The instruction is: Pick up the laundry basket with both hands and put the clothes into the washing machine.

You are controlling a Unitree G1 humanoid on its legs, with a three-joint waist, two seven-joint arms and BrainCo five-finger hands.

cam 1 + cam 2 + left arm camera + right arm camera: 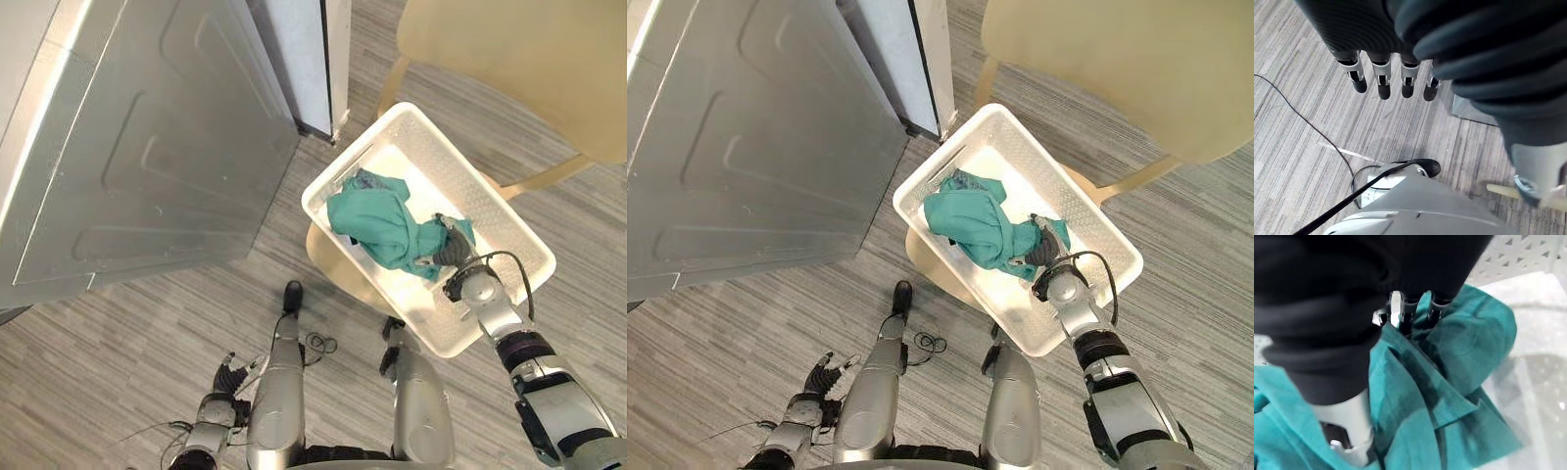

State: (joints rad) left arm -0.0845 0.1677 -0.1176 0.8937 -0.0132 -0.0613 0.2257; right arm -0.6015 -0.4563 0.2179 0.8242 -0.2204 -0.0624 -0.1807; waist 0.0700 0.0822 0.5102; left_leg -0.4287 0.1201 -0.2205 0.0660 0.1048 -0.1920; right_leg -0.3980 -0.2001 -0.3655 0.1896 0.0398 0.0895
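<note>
With the right robot hand, dug into the teal garment in the white laundry basket; grip impossible to tell. Hung the left robot hand slack, fingers apart. Had neither lifted basket nor loaded washing machine.

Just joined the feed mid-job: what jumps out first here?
The teal cloth heaped in the white laundry basket, right of centre on a pale wooden chair. The right hand is down on the cloth; the left hand hangs open above the striped floor. A big grey panel takes the upper left.
</note>
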